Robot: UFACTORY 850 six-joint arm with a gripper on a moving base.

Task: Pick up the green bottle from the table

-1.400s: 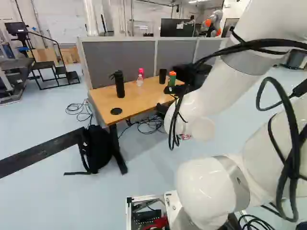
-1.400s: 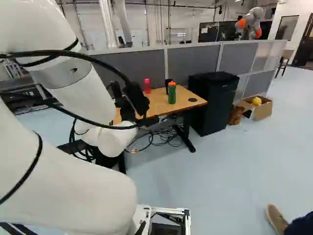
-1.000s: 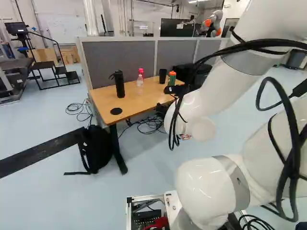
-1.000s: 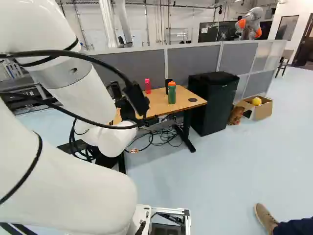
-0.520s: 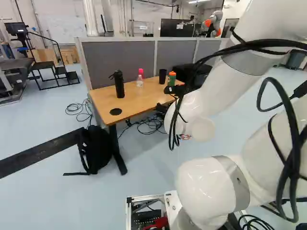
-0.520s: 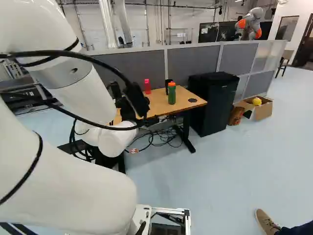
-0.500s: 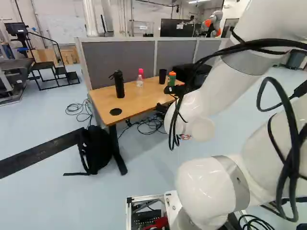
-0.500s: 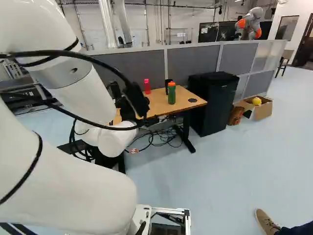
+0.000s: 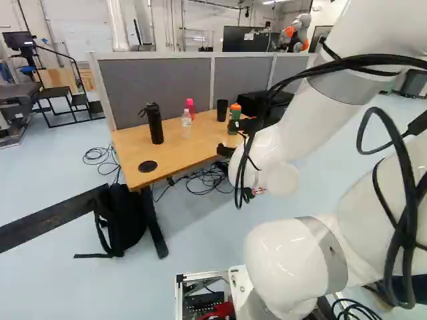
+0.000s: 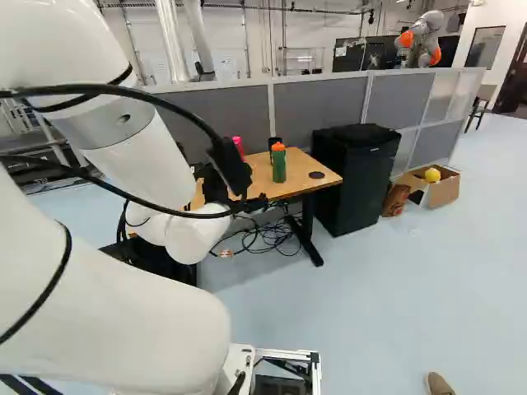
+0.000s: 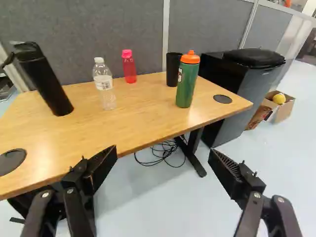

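Observation:
In the left base view the gripper (image 9: 230, 138) reaches over the near edge of the table (image 9: 160, 160), close to the green bottle (image 9: 234, 119). The wrist view shows the gripper (image 11: 163, 150) open, its fingers wide apart with nothing between them. Ahead of them the green bottle (image 11: 186, 83) with its orange cap stands upright near the table's right-hand end, not touched by either finger. The same bottle (image 10: 278, 164) is in plain sight in the right base view.
Also on the table stand a black cup (image 11: 173, 69), a pink bottle (image 11: 129, 68), a clear bottle (image 11: 104, 86) and a tall black bottle (image 11: 47, 81). A black cabinet (image 10: 354, 181) adjoins the table; a backpack (image 9: 123, 217) lies by its leg. Another robot (image 10: 424, 37) stands far behind.
The base has moved: table, bottles and backpack have shifted leftward and look nearer in the left base view. My arm keeps its pose over its lowest joint. The bottles stay on the table.

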